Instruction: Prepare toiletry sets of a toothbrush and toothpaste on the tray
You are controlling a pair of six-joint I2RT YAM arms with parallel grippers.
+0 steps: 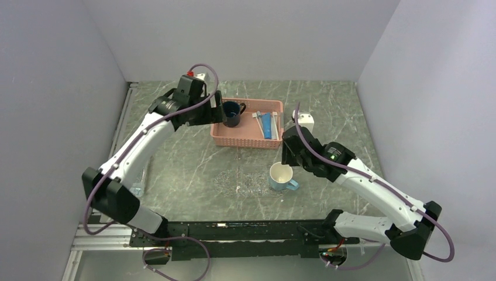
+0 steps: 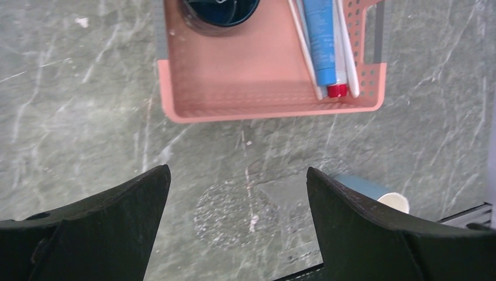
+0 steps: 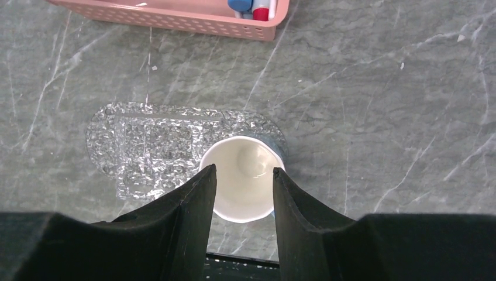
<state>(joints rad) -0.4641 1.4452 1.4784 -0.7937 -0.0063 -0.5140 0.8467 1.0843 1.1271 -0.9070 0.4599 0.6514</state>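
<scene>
A blue toothpaste tube and a white tube with a red cap lie in the pink basket between pale toothbrushes. They also show in the left wrist view: toothpaste, toothbrushes. The clear textured tray lies on the table in front of the basket, with a light blue mug on its right end. My left gripper is open and empty, high over the basket's left side. My right gripper is open and empty, its fingers well above the mug's rim, with the tray to its left.
A dark blue mug stands in the basket's left part, also at the top of the left wrist view. A small white block right of the basket is part of my right arm. A clear object lies by the left arm. Walls close in on three sides.
</scene>
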